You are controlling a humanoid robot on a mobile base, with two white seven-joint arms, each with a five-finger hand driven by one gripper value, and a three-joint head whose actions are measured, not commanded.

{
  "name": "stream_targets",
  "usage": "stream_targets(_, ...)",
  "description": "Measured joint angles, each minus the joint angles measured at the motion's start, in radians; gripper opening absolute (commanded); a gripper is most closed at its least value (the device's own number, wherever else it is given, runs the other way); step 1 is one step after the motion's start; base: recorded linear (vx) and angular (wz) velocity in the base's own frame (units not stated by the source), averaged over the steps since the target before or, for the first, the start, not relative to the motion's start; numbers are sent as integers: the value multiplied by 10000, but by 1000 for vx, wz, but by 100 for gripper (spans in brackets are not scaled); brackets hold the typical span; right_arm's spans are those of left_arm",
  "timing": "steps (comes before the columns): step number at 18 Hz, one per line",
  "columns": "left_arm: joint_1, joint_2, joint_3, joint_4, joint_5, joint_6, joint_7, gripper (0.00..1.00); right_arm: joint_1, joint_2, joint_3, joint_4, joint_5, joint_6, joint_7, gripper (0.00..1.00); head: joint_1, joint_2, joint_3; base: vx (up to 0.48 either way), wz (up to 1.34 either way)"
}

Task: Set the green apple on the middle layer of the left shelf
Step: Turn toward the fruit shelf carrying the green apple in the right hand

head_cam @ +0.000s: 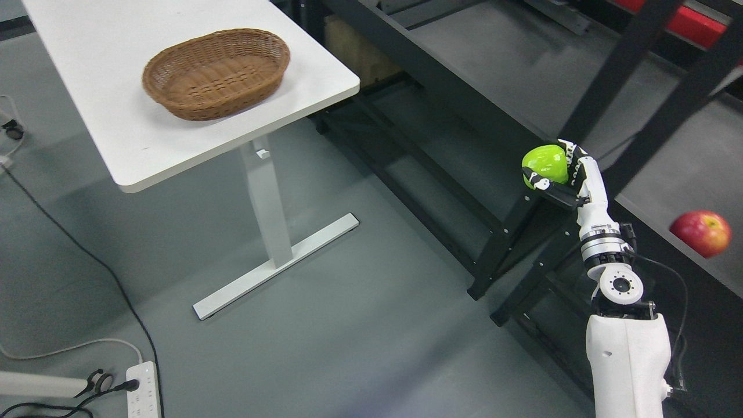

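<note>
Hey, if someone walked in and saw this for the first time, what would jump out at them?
First the bright green apple, gripped in the robot's right hand and held up at the corner of the left black shelf unit. Next a red apple sitting on the shelf at the far right edge. Then the wicker basket on the white table at upper left.

White table w/ wicker basket, far left of right hand; shelf w/ red apple, just right
</note>
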Motion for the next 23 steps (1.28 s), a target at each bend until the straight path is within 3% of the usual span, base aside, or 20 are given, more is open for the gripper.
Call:
stream_targets(6,0,0,0,0,0,0,0,100,19,11,13,0,31,-22,-36,3,0,0,0,-108,-598)
stream_targets(13,-1,0,0,0,0,0,0,100,-308,-19,54,10,1005,778,-45,3,0,0,0,-50,-471)
stream_targets(23,1,0,0,0,0,1,0,100,-538,-24,58,24,2142,1005,-133,3,0,12,0,3,-2)
